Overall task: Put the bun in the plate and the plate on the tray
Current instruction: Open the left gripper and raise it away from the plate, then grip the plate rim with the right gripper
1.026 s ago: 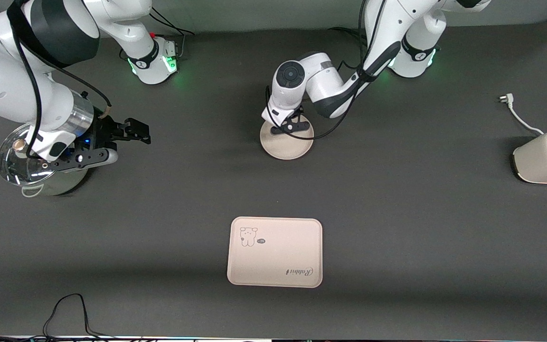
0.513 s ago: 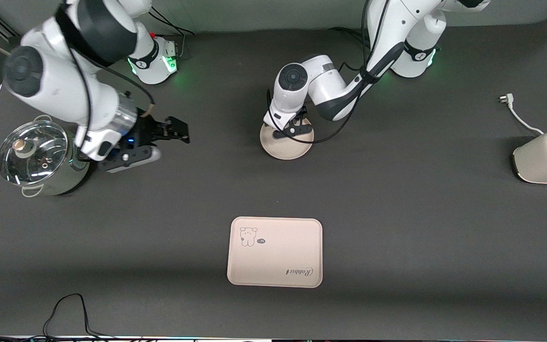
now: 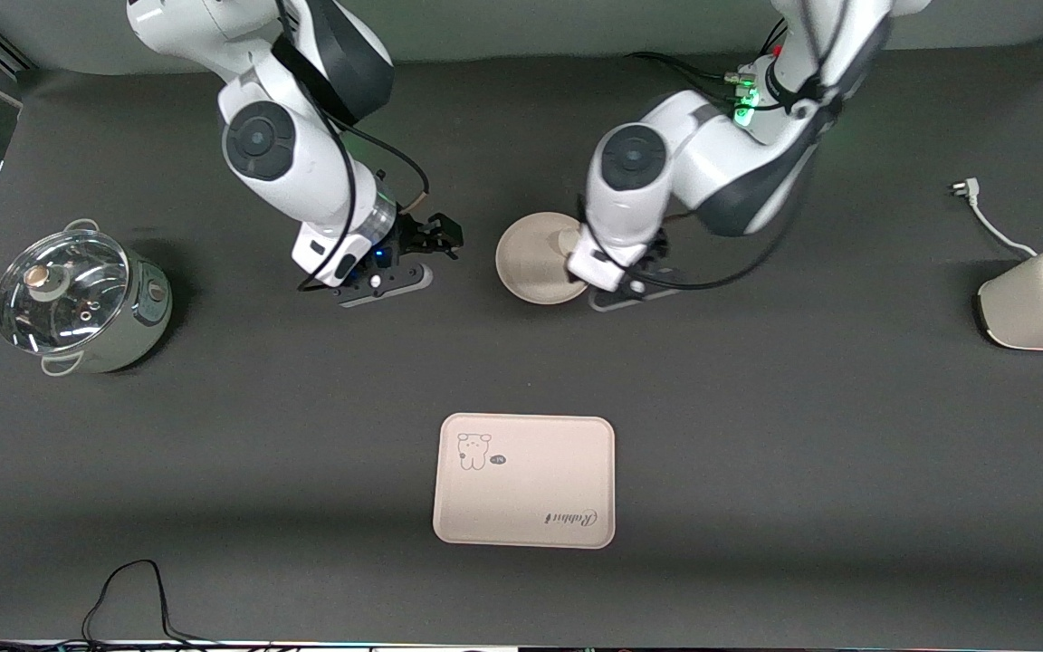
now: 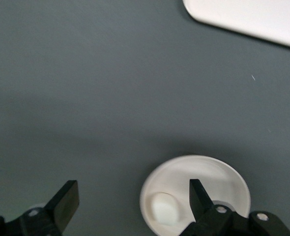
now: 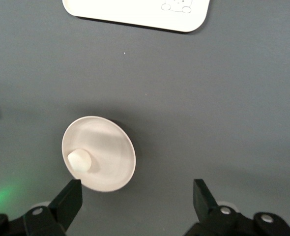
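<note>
The small off-white bun (image 5: 79,160) lay in the round cream plate (image 3: 535,264), plate not yet on the rectangular printed tray (image 3: 524,481), my left pincer (image 4: 130,206) and right pincer (image 5: 135,201) both apart beside it.

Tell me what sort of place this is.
Likely a robot lab bench staged as a kitchen: a dark-covered table with a lidded pot, a toaster and a printed tray, plus loose cables.

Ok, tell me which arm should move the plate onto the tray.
Right, probably: the left gripper moves away open from the plate, bun already in it; the right gripper, also open, comes down beside it.
</note>
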You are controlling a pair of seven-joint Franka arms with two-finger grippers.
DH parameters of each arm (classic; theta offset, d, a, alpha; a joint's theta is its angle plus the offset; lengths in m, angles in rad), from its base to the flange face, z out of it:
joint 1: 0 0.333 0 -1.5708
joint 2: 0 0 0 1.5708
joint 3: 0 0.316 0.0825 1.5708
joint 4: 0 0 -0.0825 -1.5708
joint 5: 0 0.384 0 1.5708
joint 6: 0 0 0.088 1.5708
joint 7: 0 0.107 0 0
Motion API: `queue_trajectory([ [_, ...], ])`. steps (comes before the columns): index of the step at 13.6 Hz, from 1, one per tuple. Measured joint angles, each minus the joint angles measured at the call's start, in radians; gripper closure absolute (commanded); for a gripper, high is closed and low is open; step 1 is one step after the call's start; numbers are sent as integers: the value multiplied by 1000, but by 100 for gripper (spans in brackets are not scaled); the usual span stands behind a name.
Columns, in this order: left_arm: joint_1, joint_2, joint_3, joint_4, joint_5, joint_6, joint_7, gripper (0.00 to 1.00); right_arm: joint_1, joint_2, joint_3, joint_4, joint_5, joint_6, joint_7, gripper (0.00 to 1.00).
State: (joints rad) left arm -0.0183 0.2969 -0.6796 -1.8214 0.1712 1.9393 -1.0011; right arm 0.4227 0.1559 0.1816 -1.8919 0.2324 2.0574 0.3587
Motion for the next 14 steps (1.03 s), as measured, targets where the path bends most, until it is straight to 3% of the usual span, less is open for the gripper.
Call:
queue_trajectory([
  [3,53,-52,118,86,-44,-118,190,0,67,38,0,-157,0,247,15,1],
  [7,47,-137,359,97,-94,-165,519,0,169,109,-3,-223,-6,375,95,1],
  [10,28,-203,545,87,-115,-186,746,0,186,147,-4,-271,-9,457,100,4],
  [14,20,-275,649,97,-105,-238,874,0,206,214,-5,-284,-10,526,109,3],
])
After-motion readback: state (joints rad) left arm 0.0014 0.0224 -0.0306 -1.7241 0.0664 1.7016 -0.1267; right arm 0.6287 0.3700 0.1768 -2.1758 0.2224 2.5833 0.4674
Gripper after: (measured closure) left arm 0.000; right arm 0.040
